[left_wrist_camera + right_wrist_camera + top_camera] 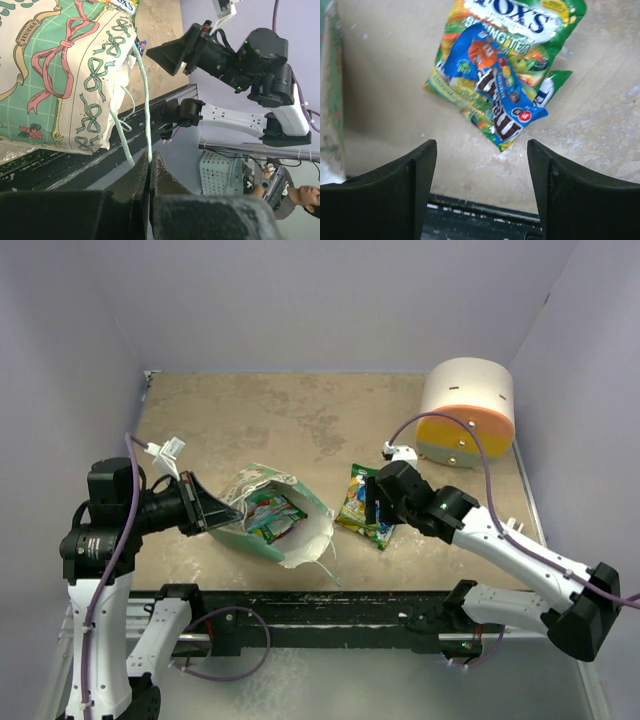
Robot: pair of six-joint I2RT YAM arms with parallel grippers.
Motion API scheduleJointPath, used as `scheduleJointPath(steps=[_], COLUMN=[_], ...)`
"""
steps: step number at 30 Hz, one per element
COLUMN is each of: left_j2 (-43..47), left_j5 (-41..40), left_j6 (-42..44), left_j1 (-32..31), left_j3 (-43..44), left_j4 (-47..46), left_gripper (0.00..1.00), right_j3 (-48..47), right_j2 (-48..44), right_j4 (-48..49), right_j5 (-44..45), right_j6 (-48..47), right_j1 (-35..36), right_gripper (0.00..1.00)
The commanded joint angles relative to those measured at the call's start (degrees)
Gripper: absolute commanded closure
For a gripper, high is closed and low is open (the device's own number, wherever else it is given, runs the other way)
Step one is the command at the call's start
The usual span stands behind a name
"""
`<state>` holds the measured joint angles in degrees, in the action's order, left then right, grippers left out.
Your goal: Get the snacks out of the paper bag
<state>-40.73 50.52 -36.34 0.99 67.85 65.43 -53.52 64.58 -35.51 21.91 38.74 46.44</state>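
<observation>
Top external view: nearest the counter's (200,420) front edge, on the left side, the left gripper (214,512) meets the edge of the paper bag (305,540). The left wrist view shows this gripper (150,161) pinched fully together on the bag's thin string handle (145,100), with the bag's (60,75) patterned side hanging just beyond it. The bag lies on its side towards the front left of the counter, with its mouth gaping to the right and several bright packets (268,512) inside it. Just right of the mouth, about mid-counter and apart from the bag, a yellow-green packet (352,510) lies flat on the surface. The right gripper (371,502) hovers over it. In the right wrist view this gripper (481,147) stands wide apart with nothing between its jaws, and a smaller blue packet (497,90) rests on top of the yellow-green one (555,45). On the right gripper's wrist sits a small white camera (400,452). Beyond it a cream, orange and yellow cylinder (467,410) stands in the far right corner.
</observation>
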Motion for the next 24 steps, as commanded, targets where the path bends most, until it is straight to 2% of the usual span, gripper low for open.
scheduleJointPath(steps=[1, 5, 10, 17, 21, 24], left_j2=[-1.32, -2.69, -3.45, -4.86, -5.61, -4.96], left_j5=[-0.08, -1.10, -2.58, -1.49, -1.94, -2.71], left_j6=[1.35, 1.79, 0.73, -0.96, -0.81, -0.73], left_j1=[-0.10, -0.12, -0.12, -0.12, -0.12, -0.12], left_j3=[0.61, 1.58, 1.89, 1.81, 3.66, 3.87], left_j4=[-1.79, -1.88, -2.36, -3.46, -4.48, -5.37], left_gripper=[1.00, 1.00, 1.00, 1.00, 1.00, 1.00], right_j3=[0.03, 5.28, 8.60, 9.96, 14.00, 13.15], right_j2=[-4.28, -6.33, -3.25, 7.35, 11.38, 14.38], right_j4=[-1.79, 5.11, 13.81, 23.98, 35.79, 36.96], right_j5=[-12.21, -21.08, -21.67, -21.02, -24.77, -23.20], right_j6=[-5.03, -1.43, 7.14, 16.86, 24.12, 26.08], right_j1=[-0.11, 0.24, 2.98, 11.55, 12.01, 12.01], right_gripper=[0.25, 0.24, 0.24, 0.32, 0.35, 0.37])
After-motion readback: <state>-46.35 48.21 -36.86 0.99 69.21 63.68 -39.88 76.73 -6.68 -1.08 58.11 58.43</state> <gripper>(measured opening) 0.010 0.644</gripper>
